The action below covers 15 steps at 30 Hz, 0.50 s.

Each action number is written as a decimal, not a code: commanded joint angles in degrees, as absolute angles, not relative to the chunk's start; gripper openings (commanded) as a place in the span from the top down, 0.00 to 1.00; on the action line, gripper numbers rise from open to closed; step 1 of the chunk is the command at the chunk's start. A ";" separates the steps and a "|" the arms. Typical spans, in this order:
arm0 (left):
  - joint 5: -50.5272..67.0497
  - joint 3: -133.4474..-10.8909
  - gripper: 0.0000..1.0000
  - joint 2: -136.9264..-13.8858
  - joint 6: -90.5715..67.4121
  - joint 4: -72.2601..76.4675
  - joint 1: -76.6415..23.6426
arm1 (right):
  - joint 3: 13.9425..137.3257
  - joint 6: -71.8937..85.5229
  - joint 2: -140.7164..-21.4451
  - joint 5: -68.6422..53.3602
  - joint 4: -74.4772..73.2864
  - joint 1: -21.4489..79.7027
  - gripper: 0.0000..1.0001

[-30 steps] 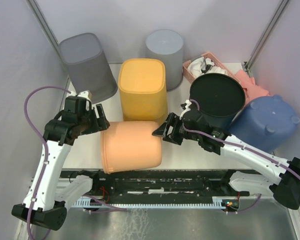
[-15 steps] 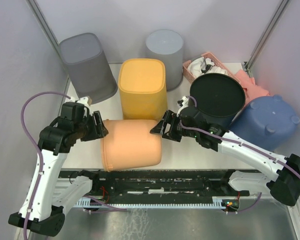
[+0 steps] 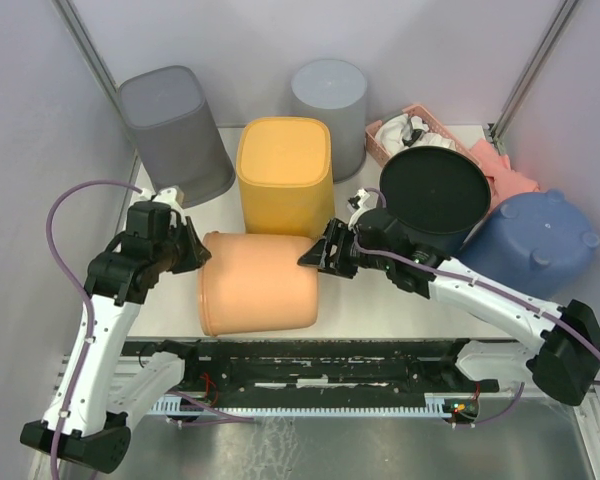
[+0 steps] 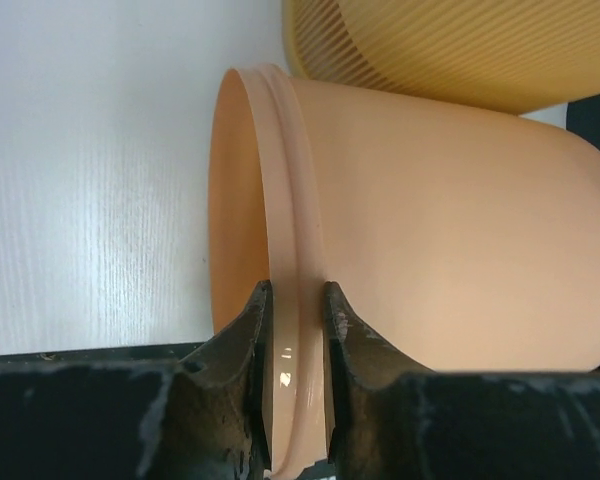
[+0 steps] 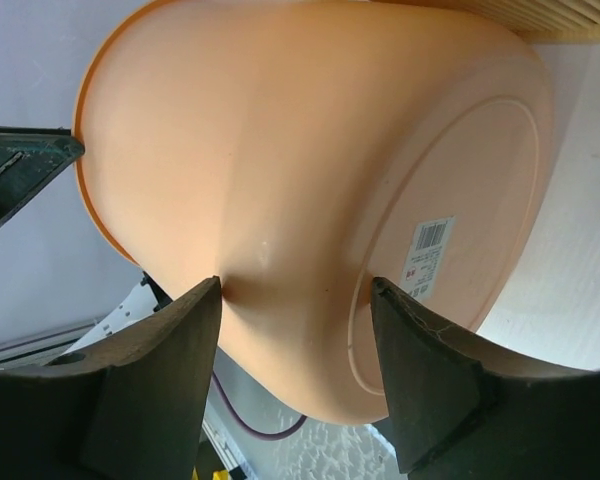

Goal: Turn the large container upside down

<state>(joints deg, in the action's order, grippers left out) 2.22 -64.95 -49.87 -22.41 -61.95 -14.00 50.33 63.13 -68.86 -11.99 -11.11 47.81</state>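
Left wrist: left gripper (image 4: 296, 296) pinches peach container (image 4: 430, 220) rim; right gripper (image 5: 295, 287) wide, straddling base edge.

Peach container (image 3: 260, 285) — lying on its side, open rim facing left

The tabletop (image 3: 370, 300) carries seven containers: two grey ones, namely one dark grey bin (image 3: 170, 130) and one light grey bin (image 3: 328, 100), one ribbed yellow bin (image 3: 285, 175), one peach bucket (image 3: 260, 290), one black round tub (image 3: 435, 190), one blue tub (image 3: 535, 245) and one pink basket (image 3: 425, 122). Beside the blue tub lies one more pink item (image 3: 510, 180) of a kind too hidden to tell. There are two arms, the left arm (image 3: 92, 330) and the right arm (image 3: 495, 300), each with one two-fingered end effector: the left end effector (image 3: 196, 252) and the right end effector (image 3: 318, 258).
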 commanded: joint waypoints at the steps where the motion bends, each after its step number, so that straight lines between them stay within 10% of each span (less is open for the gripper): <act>1: 3.85 -59.33 0.97 -50.99 -20.49 -64.50 -14.50 | 51.42 65.77 -70.06 -23.48 6.98 49.34 0.33; 15: 11.91 -57.58 0.97 -53.90 -25.07 -49.66 -14.56 | 61.42 54.34 -63.78 -21.45 8.04 55.01 0.34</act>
